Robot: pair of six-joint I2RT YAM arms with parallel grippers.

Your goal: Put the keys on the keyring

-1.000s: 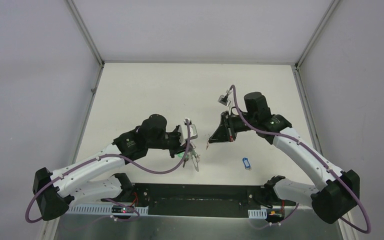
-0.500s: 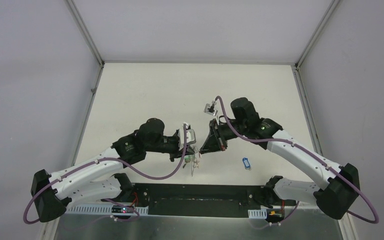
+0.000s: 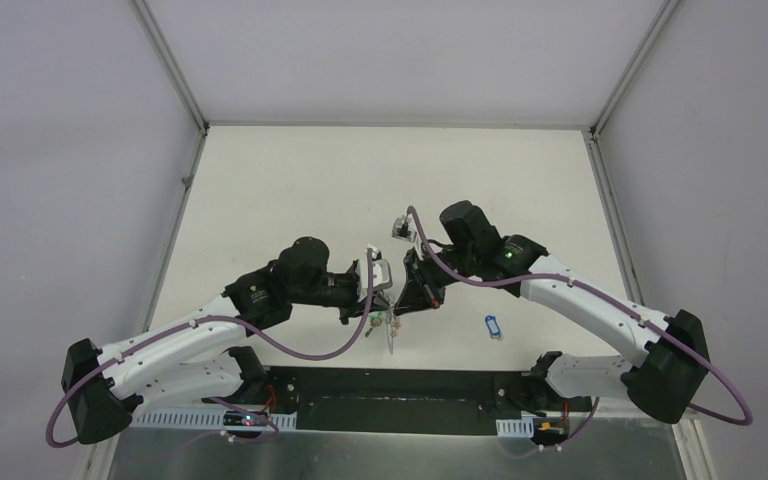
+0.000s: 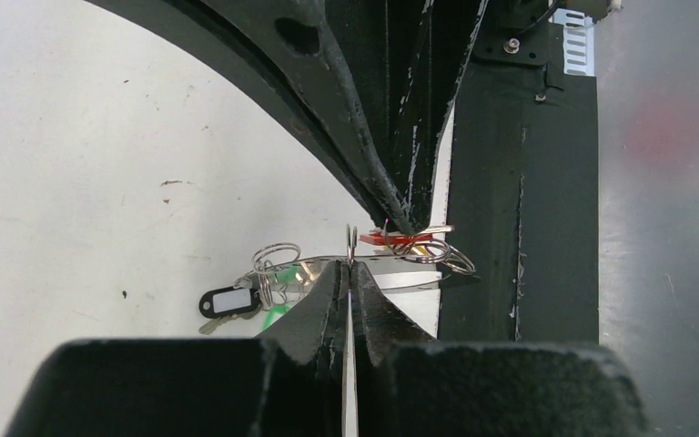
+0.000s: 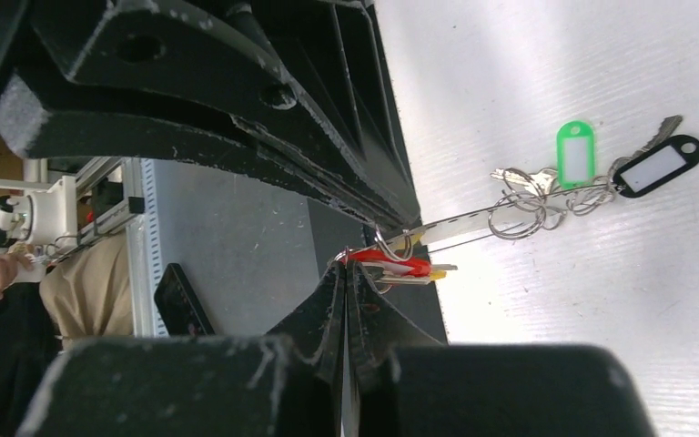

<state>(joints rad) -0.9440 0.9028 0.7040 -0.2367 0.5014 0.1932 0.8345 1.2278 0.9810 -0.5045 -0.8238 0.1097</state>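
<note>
— From above, where is everything?
— Near-centre: the left gripper (image 3: 384, 303) and right gripper (image 3: 401, 306) meet tip to tip. The keyring (image 3: 388, 338) dangles below them, and a blue-tagged key (image 3: 493, 327) lies on the table (image 3: 290, 190) to the right.
— Left wrist?
— Left jaws clenched on the keyring's rim, a black-tagged key (image 4: 227, 301) hanging from it.
— Right wrist?
— Right jaws pinch a red-tagged key (image 5: 391, 265) just beside the hoop. A green-tagged key (image 5: 575, 153) hangs farther along.
</note>
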